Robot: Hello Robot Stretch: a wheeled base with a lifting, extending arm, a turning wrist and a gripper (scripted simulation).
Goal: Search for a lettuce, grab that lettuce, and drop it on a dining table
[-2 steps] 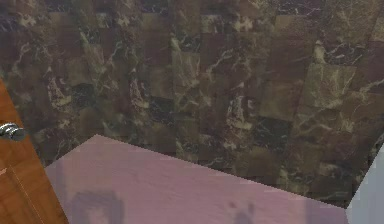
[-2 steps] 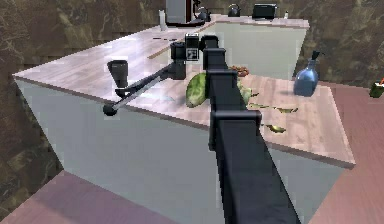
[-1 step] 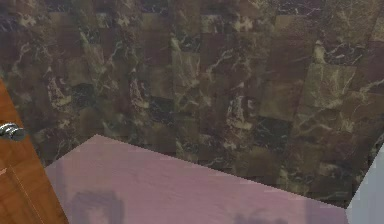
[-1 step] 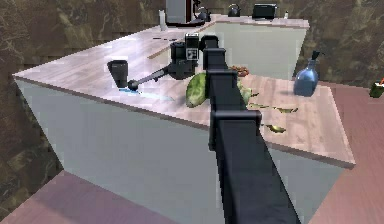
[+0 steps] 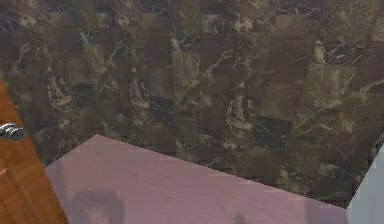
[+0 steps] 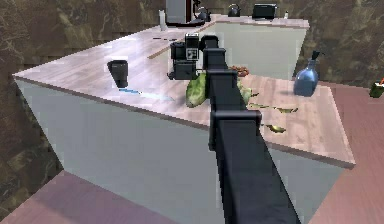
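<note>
In the arm side view, a big counter (image 6: 80, 75) with a wood top and white sides bends round a corner. The dark arm (image 6: 238, 150) goes up from the bottom of the picture and out over the wood top. At its far end sits the gripper (image 6: 181, 62), dark, with small white squares by it.

The lettuce (image 6: 197, 90) is a green leafy lump lying on the counter. It is just below the gripper in the picture and right beside the arm, on the arm's left edge. I cannot tell if the gripper touches it or has hold of anything. I also cannot tell how wide its fingers are.

Some small green bits (image 6: 268, 105) lie on the wood on the other side of the arm. A dark cup (image 6: 118, 72) stands to the left, well apart from the lettuce, with a thin blue thing (image 6: 131, 90) lying flat near it. A blue bottle (image 6: 307, 78) stands over to the right.

In the forward view there is a dark stone wall (image 5: 220, 80) and a pinkish floor (image 5: 180, 190). A brown door (image 5: 20, 170) with a round knob (image 5: 10, 131) is at the left edge.
</note>
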